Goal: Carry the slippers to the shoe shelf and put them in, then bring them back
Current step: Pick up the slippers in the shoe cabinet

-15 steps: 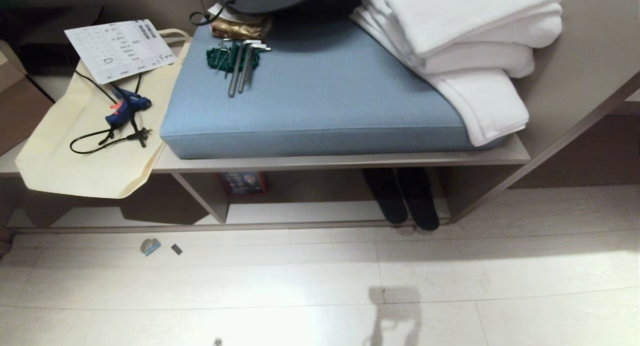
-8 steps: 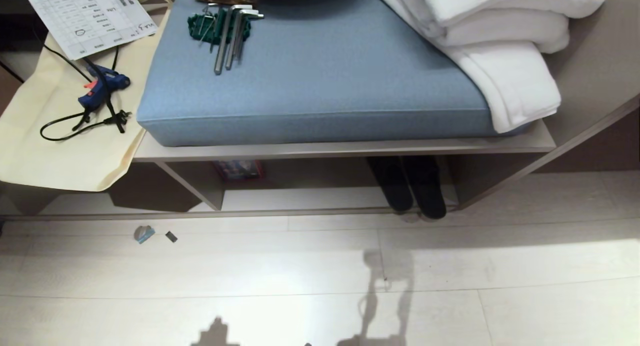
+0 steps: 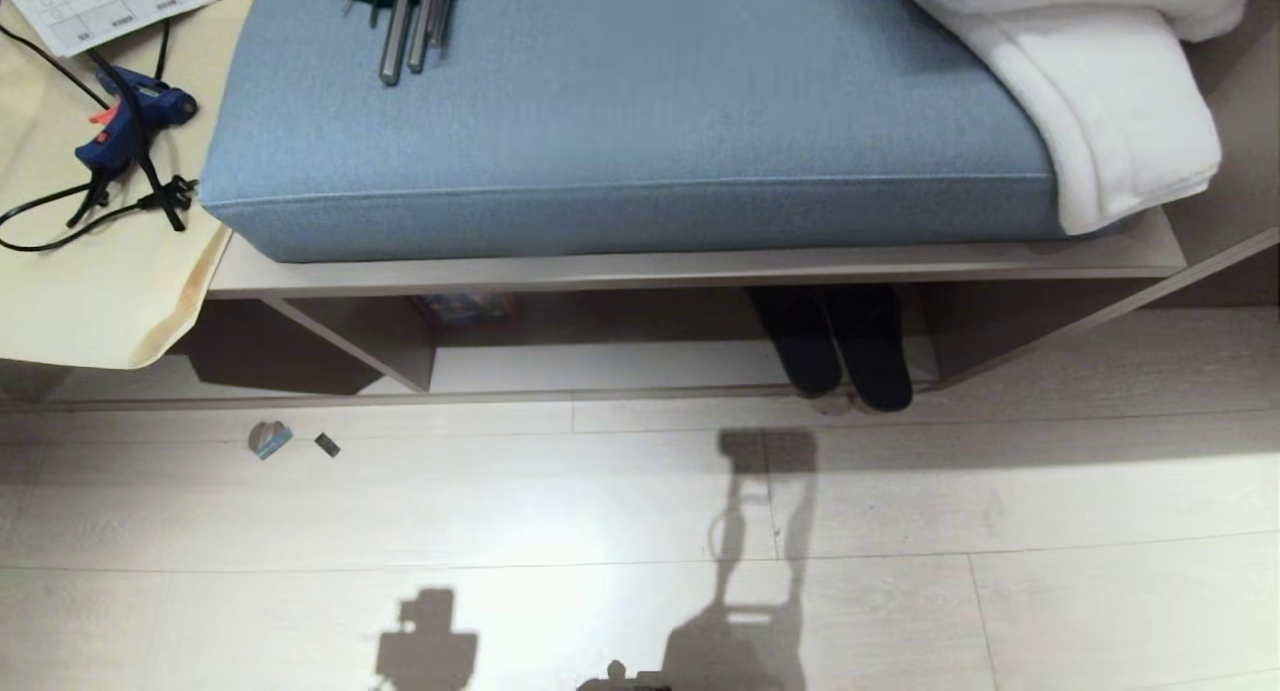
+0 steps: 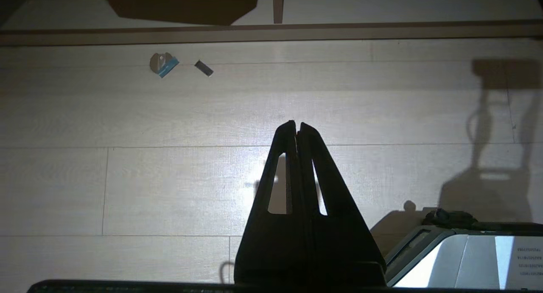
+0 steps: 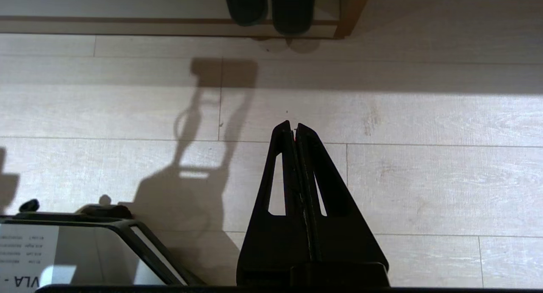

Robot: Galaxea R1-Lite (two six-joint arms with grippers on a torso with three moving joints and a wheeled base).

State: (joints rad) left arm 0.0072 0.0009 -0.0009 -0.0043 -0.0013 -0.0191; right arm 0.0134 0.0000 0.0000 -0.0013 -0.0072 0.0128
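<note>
view tips lower vs a sec ago | slippers [image 3: 845,356] sit in shoe shelf [image 3: 620,366] | left gripper [image 4: 296,124], right gripper [image 5: 293,125] both pinched closed, empty | fetch-back next, I guess

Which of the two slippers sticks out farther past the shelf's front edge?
The slipper nearer the upright side panel; its end passes the front edge, while its partner passes it by less.

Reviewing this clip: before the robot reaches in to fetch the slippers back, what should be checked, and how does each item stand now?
1. Slippers in the shoe shelf, side by side: ok.
2. Ends of the slippers overhang the shelf's front edge, reachable: ok.
3. Right gripper empty, fingers shut, not ready to grasp: not ok.
4. Left gripper empty, fingers shut, above the floor: ok.
5. Floor between the right gripper and the slippers free: ok.
6. Clearance above the slippers: cannot tell.
</note>
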